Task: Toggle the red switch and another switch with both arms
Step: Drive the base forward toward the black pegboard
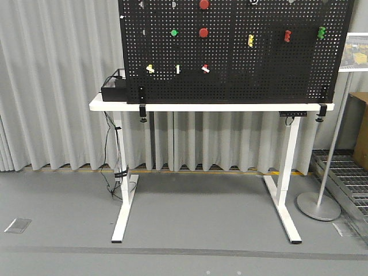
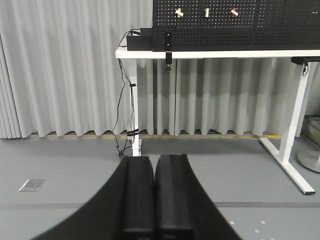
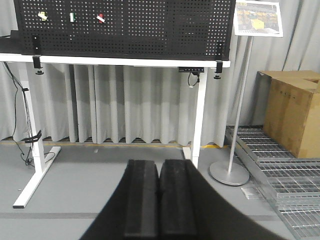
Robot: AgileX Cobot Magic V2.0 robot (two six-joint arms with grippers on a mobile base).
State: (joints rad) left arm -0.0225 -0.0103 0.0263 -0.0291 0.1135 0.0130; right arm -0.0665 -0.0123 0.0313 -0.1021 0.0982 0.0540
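The task is judged to be at its very start, with the approach not yet made. The red switch, marked by its white lever tip, is seen in the bottom row of the black pegboard that stands on the white tabletop. The pale-yellow switch sits in the same row further left, and a green-and-white toggle is mounted between the two. In the left wrist view the left tool is shown with its fingers pressed together and nothing held; the right tool is shown the same way in the right wrist view. Both are held low and well apart from the board, with the switches high in each view. For the next move, both arms would need to be raised and carried forward to that row, the left probably to the pale-yellow switch and the right to the red one. Fine aim is called for, since the levers are tiny and the middle toggle must be left untouched.
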